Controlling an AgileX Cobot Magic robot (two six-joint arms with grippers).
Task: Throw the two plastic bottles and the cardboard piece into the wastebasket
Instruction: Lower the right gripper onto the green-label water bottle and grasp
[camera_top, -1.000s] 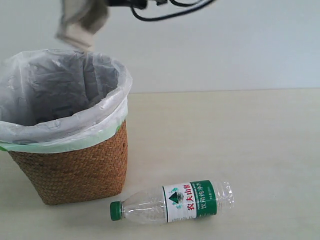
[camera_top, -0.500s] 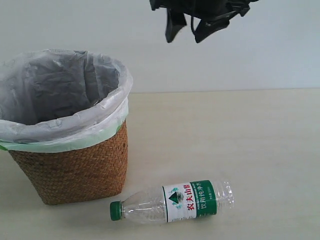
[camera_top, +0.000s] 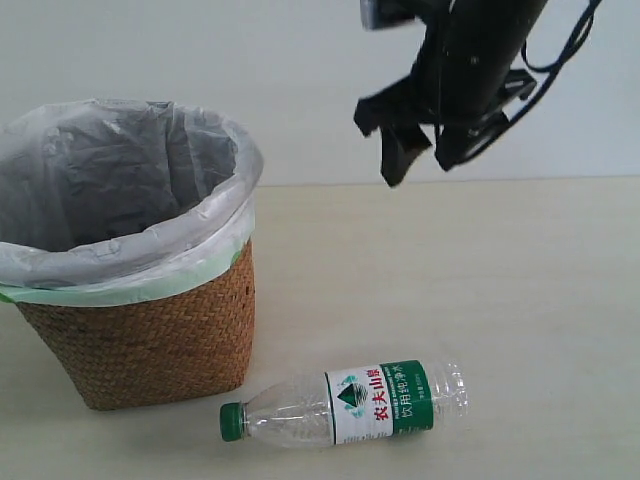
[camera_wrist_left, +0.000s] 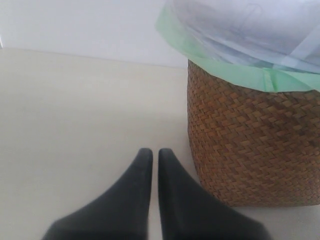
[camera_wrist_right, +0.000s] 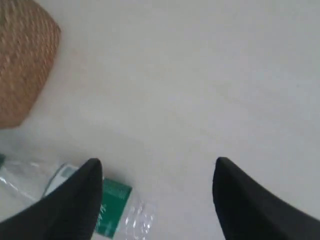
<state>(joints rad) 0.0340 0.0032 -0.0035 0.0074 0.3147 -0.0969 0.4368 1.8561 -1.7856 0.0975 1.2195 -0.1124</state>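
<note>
The clear bottle with green cap and green-white label (camera_top: 345, 405) lies on its side on the table, just right of the wastebasket (camera_top: 140, 330), a brown wicker basket lined with a white bag. My right gripper (camera_top: 420, 160) hangs open high above the table, right of the basket, with nothing between its fingers. In the right wrist view the bottle (camera_wrist_right: 107, 207) shows below the open gripper (camera_wrist_right: 156, 170), near one finger. My left gripper (camera_wrist_left: 151, 152) is shut and empty, low beside the wastebasket (camera_wrist_left: 250, 145). The black-capped bottle and the cardboard piece are out of view.
A pale wall stands behind the light table (camera_top: 480, 290). The bag's green edge folds over the basket rim (camera_top: 200, 265).
The right arm has swung from above the basket to the right and come lower. The tan piece it held over the basket a second ago is gone from its now open gripper.
</note>
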